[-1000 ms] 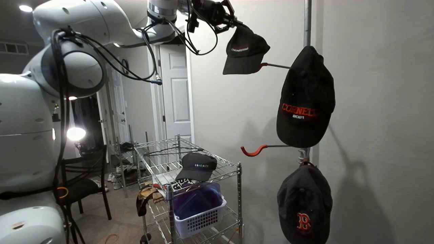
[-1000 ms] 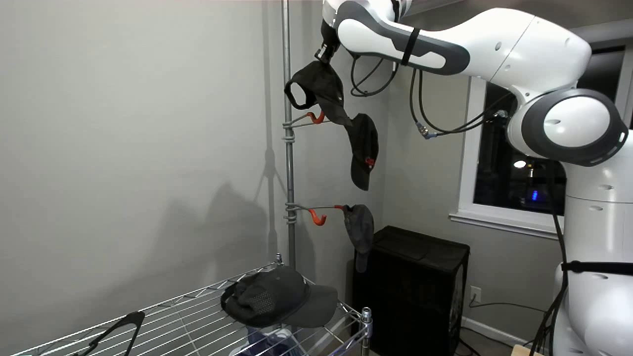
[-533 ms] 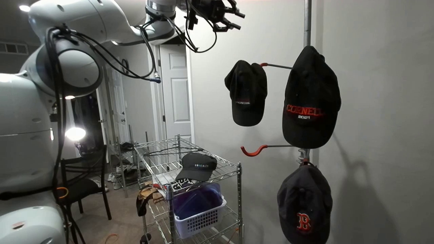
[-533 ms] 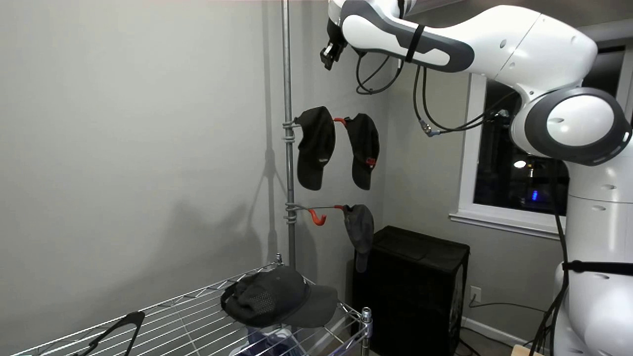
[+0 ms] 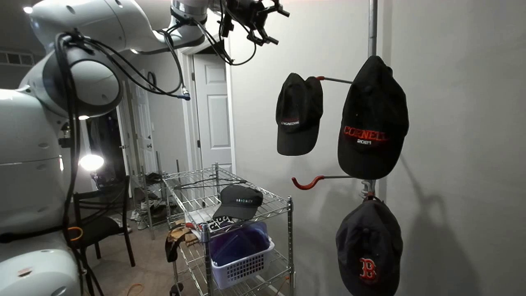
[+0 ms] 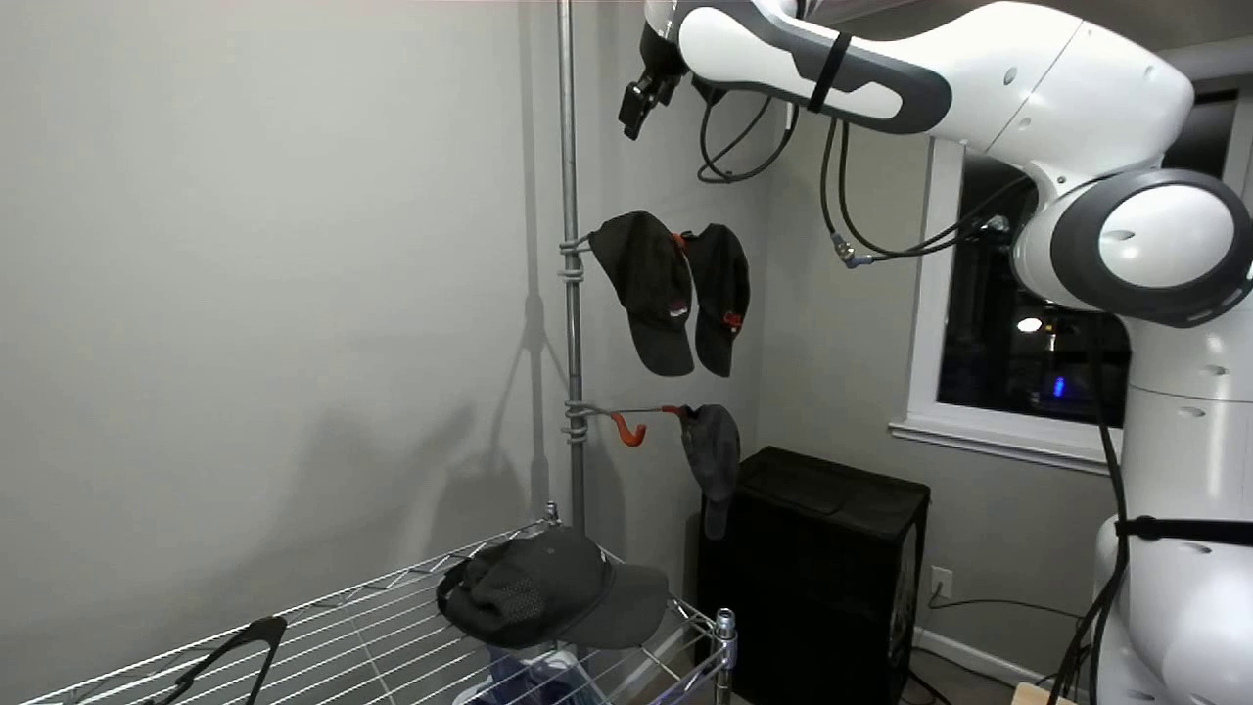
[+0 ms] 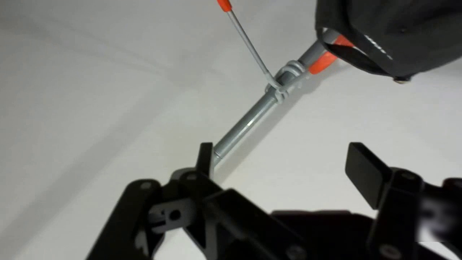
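My gripper point(image 5: 278, 26) stands open high up, its fingers spread wide with nothing between them. Below and apart from it, a black cap with white "ENGINEERING" lettering point(image 5: 298, 111) hangs from an upper red-tipped hook, brim down. Beside that hangs a black "CORNELL 2021" cap point(image 5: 372, 111); in an exterior view both caps point(image 6: 646, 294) sit close together. A dark cap with a red B point(image 5: 369, 246) hangs lower. In the wrist view, a black cap point(image 7: 408, 36) on an orange hook point(image 7: 323, 63) shows at the top right, beyond the finger pads point(image 7: 364, 173).
A metal pole point(image 5: 372, 33) carries the hooks. A bare red hook point(image 5: 306, 184) sticks out at the lower level. On the wire rack point(image 6: 362, 656) lies a dark grey cap point(image 6: 548, 587); a white basket point(image 5: 242, 267) sits below. A black box point(image 6: 812, 578) stands behind the pole.
My gripper has let go of the ENGINEERING cap, opened wide and drawn back. That cap has dropped to hang brim down from the hook and has turned slightly.
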You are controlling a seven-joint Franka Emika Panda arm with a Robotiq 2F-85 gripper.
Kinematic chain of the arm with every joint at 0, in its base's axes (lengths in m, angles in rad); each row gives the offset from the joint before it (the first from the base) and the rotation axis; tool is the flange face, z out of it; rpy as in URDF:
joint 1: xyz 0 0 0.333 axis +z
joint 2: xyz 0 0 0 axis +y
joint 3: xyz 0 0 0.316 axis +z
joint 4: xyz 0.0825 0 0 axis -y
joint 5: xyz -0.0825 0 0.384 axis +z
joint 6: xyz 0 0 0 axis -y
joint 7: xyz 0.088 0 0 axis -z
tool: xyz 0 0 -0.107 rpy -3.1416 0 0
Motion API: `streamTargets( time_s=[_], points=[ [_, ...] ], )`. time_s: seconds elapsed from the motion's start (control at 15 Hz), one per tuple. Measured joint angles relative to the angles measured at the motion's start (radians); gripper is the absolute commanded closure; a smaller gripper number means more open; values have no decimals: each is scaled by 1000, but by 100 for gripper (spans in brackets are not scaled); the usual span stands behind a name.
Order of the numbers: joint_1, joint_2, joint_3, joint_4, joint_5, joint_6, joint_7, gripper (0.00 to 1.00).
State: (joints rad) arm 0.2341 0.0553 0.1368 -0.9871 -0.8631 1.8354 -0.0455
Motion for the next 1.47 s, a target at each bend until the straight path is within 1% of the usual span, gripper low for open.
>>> streamTargets(
  time_s=[0.27, 0.47, 0.67, 1.07, 1.27, 1.47],
  points=[
    [59, -2, 57, -39, 82, 7, 0, 0],
    [98, -2, 93, -102, 148, 14, 0, 0],
    [119, -3, 117, -185, 249, 28, -3, 0],
    [128, -13, 133, -364, 418, 58, -29, 0],
    [123, -28, 128, -470, 473, 69, -40, 0],
    [119, -47, 113, -587, 514, 105, -52, 0]
  ],
)
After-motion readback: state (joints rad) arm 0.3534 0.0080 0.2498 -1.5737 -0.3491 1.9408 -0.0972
